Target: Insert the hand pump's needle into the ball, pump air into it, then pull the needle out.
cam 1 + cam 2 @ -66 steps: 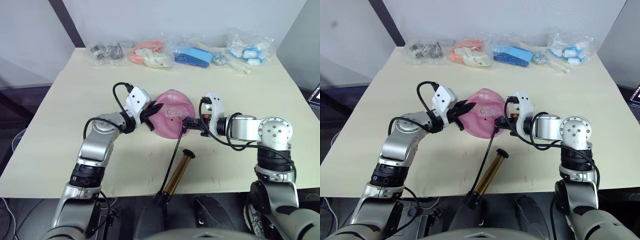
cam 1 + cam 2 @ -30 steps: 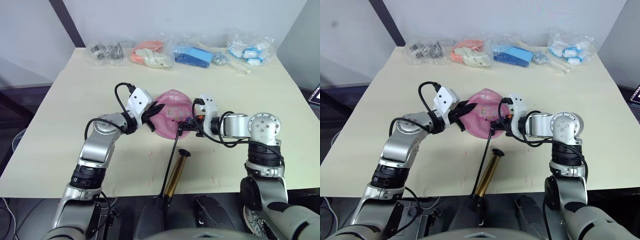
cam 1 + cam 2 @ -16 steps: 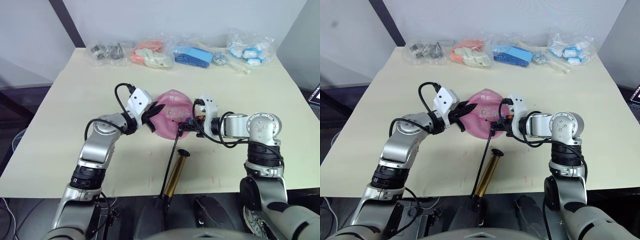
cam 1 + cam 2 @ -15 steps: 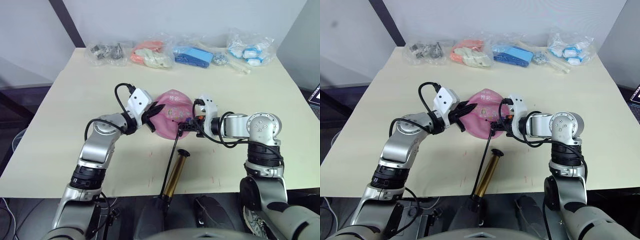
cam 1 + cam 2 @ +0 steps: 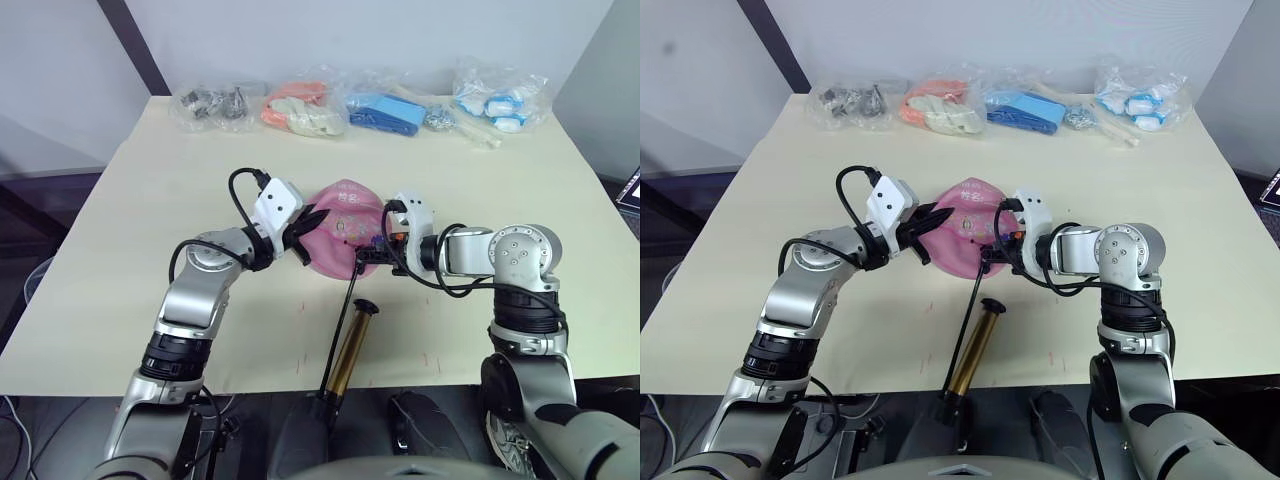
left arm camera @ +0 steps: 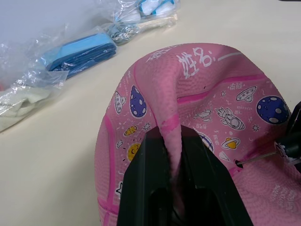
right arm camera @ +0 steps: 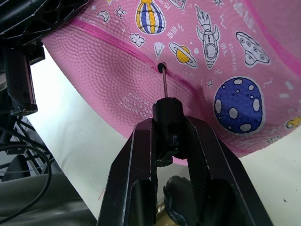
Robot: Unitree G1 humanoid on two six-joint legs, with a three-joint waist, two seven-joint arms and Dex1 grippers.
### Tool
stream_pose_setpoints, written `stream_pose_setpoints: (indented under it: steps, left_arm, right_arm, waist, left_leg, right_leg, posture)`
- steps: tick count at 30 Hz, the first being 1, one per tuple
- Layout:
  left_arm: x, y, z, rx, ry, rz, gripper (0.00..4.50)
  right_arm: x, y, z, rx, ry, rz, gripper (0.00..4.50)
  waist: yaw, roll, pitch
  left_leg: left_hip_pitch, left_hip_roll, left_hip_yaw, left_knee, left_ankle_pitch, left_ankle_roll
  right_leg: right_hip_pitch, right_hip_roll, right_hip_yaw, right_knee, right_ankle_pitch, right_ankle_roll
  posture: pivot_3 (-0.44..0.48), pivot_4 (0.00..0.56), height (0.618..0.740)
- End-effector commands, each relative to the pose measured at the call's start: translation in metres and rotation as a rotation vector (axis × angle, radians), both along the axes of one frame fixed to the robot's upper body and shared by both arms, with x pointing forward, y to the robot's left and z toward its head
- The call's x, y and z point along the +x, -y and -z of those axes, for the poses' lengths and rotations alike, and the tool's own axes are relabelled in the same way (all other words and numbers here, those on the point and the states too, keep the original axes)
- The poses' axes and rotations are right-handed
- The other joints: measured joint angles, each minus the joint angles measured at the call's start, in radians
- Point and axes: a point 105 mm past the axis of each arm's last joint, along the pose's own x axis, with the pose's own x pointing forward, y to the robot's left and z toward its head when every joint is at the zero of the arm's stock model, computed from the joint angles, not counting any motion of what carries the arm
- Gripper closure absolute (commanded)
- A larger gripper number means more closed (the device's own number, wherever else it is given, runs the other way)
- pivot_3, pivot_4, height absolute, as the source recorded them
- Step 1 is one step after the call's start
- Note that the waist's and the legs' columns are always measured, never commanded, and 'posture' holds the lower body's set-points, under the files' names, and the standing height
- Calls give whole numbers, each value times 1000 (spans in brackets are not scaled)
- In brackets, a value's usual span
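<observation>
At centre-left of the head view, the left claw (image 5: 303, 234) is pinched shut on a raised fold of the ball (image 5: 343, 238); the left wrist view shows pink rubber squeezed up between its two black fingers (image 6: 151, 155), so the limp ball is pinned in place on the bench (image 5: 130, 200). Moving right across the ball, the valve hole (image 7: 161, 67) sits on a dark pink seam, facing the right arm. The needle (image 7: 165, 84) has its tip right at that hole, its long axis running straight back from the valve into the black fitting. The right claw (image 7: 171, 141) is clamped on that fitting, directly in line behind it. My read: the pin looks just at the mouth or barely started, most of its shaft bare, so the coming push wants to go straight along the pin's own line toward the left claw. Lower centre, the pump (image 5: 351, 350) lies on the bench with its tube pointing toward the near edge, and the hose (image 5: 342, 315) climbs from it to the fitting.
</observation>
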Motion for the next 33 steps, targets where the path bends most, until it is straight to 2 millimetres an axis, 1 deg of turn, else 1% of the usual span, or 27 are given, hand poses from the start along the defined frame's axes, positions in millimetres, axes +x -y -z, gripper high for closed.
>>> stream_pose_setpoints:
  steps: [1,5,15,21,33]
  left_arm:
    - [-7,10,8,9,-19,45,4469]
    - [-9,12,9,12,-20,57,4469]
    - [-11,13,12,15,-23,62,4469]
    - [-8,6,12,21,-21,40,4469]
    - [-8,8,14,21,-26,49,4469]
  right_arm:
    - [-4,0,5,-21,-10,-10,4149]
    - [-3,0,6,-16,-16,-1,4149]
    - [7,0,6,27,-67,92,4149]
    - [7,12,11,22,-83,119,4149]
    - [6,12,14,19,-106,134,4149]
  waist:
    - [0,0,0]
    - [0,0,0]
    - [-3,1,-1]
    - [-4,1,-1]
    - [-3,2,-1]
  left_leg:
    - [0,0,0,0,0,0]
    - [0,0,0,0,0,0]
    - [1,0,0,0,0,0]
    - [1,0,0,0,0,0]
    - [1,0,0,0,0,0]
  right_leg:
    - [0,0,0,0,0,0]
    - [0,0,0,0,0,0]
    - [0,0,0,0,0,0]
    - [0,0,0,1,0,0]
    - [0,0,0,0,0,0]
  posture:
    - [0,150,740]
    - [0,150,740]
    - [0,150,740]
    - [0,150,740]
    - [0,150,740]
